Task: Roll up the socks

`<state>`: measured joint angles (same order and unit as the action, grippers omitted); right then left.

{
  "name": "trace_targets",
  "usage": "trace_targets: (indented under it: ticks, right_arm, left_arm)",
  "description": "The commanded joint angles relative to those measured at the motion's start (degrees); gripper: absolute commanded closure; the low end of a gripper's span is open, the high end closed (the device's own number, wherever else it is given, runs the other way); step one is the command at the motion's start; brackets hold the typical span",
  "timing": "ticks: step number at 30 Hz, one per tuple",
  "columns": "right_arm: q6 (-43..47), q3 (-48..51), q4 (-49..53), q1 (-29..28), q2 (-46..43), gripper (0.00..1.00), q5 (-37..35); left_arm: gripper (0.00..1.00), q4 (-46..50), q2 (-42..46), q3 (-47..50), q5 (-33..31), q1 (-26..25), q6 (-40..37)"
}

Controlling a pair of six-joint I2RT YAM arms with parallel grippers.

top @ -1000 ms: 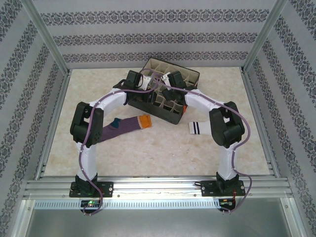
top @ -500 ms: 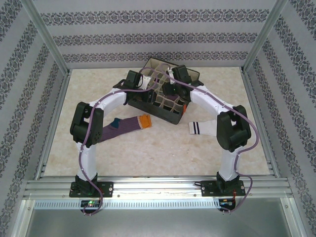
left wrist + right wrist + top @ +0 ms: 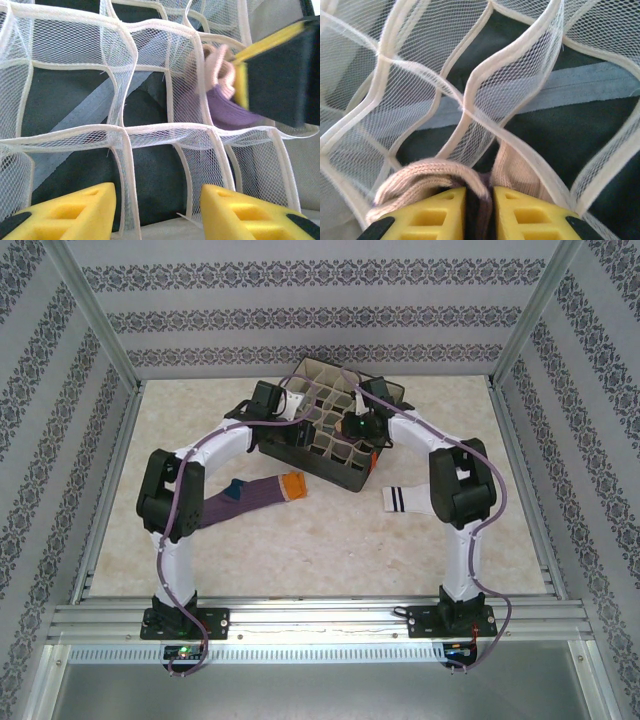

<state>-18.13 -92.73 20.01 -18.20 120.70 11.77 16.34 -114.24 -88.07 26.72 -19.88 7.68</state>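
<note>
Over the dark box (image 3: 310, 465) mid-desk, both arms are down in the grid. Right pincer (image 3: 479, 214) is pressed nearly together on the rolled sock (image 3: 427, 177): a thin fold of purple knit and tan cuff is nipped between the pads, and the bundle sits low in a cell against the mesh divider (image 3: 485, 100). Left pincer (image 3: 157, 215) is spread with nothing in it, fingers either side of a divider wall at the box's edge. From its camera the roll hangs at the right arm's tip, in a cell further in and to the right. Two left to do. The purple sock (image 3: 255, 497) lies flat on the desk (image 3: 300, 560) front-left of the box, orange toe toward it. The white sock (image 3: 405, 500) with black cuff stripes lies flat front-right, one end hidden by the right arm. Handling, my read: light, limp knit with no stiffness, grippy rather than slick, nothing fragile. A roll will likely spring open if dropped loose, so I'd seat it snug between cell walls. For the flat ones I'd pinch the toe end through the full thickness and roll toward the cuff, since grabbing one layer would just peel it up. Mesh is floppy and could snag a finger.
</note>
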Motion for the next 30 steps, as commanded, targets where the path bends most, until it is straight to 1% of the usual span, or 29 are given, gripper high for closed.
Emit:
trace_targets:
  ticks: [1, 7, 11, 15, 17, 20, 23, 26, 30]
  right_arm:
    - [-1.0, -4.1, 6.0, 1.7, 3.4, 0.79, 0.7]
    - [1.8, -13.8, 9.3, 3.9, 7.7, 0.8, 1.7]
    - [4.1, -20.0, 12.6, 4.4, 8.8, 0.79, 4.3]
    - [5.3, -22.6, 14.5, 4.4, 7.0, 0.76, 5.3]
    - [5.6, -23.4, 15.9, 4.4, 5.8, 0.74, 5.5]
    - [5.6, -22.8, 16.9, 3.8, 3.3, 0.73, 4.5]
    - [5.5, -20.3, 16.9, 2.7, 0.2, 0.72, 2.9]
    - [4.9, -16.6, 16.6, 0.0, -3.2, 0.72, 0.4]
    - [1.6, -10.7, 14.3, -4.9, -7.6, 0.71, -1.8]
  left_arm:
    - [0.51, 2.2, 4.2, 1.6, -1.0, 1.4, -2.3]
    - [0.49, 2.2, 8.0, 2.9, -0.6, 2.3, -3.1]
    - [0.48, 2.1, 11.3, 5.3, -0.9, 2.9, -3.5]
    - [0.48, 2.8, 15.8, 10.8, -3.3, 5.0, -2.5]
    - [0.49, 4.3, 18.3, 14.7, -6.8, 6.8, -0.6]
    - [0.54, 6.0, 22.5, 21.6, -11.1, 9.8, 2.0]
    - [0.56, 6.6, 27.0, 28.7, -12.7, 12.6, 3.5]
    - [0.57, 6.8, 31.7, 35.5, -14.4, 15.4, 5.1]
    - [0.57, 7.7, 35.1, 41.1, -16.6, 18.1, 6.0]
